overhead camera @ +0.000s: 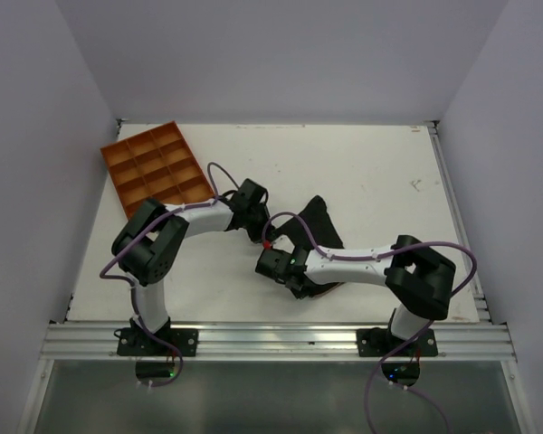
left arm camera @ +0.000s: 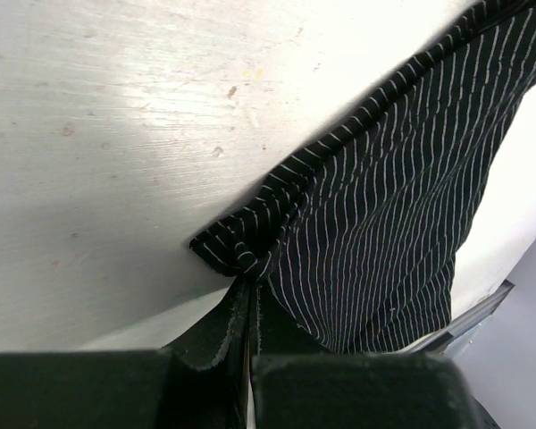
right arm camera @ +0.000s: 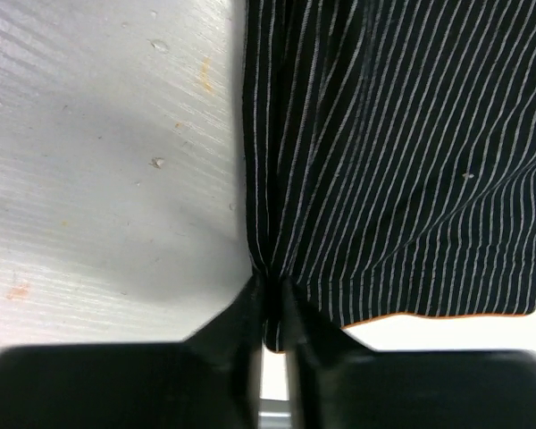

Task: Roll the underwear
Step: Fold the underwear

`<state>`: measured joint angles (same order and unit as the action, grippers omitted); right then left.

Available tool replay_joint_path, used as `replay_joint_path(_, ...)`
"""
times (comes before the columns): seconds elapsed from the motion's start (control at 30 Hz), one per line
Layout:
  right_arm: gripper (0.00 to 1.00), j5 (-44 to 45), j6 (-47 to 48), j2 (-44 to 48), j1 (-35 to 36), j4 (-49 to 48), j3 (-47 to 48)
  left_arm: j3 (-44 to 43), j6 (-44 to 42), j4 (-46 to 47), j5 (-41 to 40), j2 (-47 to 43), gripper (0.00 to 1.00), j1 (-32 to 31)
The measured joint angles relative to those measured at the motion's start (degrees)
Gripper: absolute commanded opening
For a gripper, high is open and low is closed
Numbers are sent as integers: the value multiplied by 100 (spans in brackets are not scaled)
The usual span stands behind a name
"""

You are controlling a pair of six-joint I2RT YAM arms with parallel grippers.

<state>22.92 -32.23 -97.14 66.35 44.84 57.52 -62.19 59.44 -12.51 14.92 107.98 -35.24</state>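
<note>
The underwear (overhead camera: 319, 224) is black fabric with thin pale stripes and a reddish-brown edge, lying mid-table between both arms. My left gripper (overhead camera: 256, 226) is shut on a bunched corner of the underwear (left arm camera: 402, 206), its jaws closed on the cloth (left arm camera: 248, 279). My right gripper (overhead camera: 283, 269) is shut on another pinched corner, jaws closed on it (right arm camera: 272, 304). In the right wrist view the underwear (right arm camera: 402, 152) spreads away from the fingers and hangs slightly taut. The right arm hides part of the garment in the top view.
An orange compartment tray (overhead camera: 157, 167) sits at the table's back left, near the left arm's elbow. A metal rail (overhead camera: 271, 339) runs along the near edge. White walls close in the table on three sides.
</note>
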Motion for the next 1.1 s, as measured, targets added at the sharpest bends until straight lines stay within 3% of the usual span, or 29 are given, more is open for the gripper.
replay_joint_path(0.07,0,4,-4,-2,13,17,0,0,0,-94,-42,0,0,11)
replay_joint_path(0.33,0,-37,-35,24,28,22,-4,22,-17,-573,-136,-186,0,101)
replay_joint_path(0.53,0,-459,-20,557,133,-157,-225,372,-144,-1113,-479,-1198,24,111)
replay_joint_path(0.73,0,-920,-33,1073,396,-413,-446,339,-466,-1598,-1016,-2505,28,164)
replay_joint_path(0.8,0,-1021,-44,1095,466,-472,-492,315,-577,-1613,-1095,-2636,26,188)
replay_joint_path(0.9,0,-1115,-90,1099,531,-564,-579,334,-807,-1390,-949,-2612,15,216)
replay_joint_path(0.93,0,-1145,-109,1108,535,-595,-610,354,-887,-1180,-761,-2562,7,223)
replay_joint_path(1.1,0,-1211,-197,1298,566,-748,-815,365,-1217,153,391,-1864,0,223)
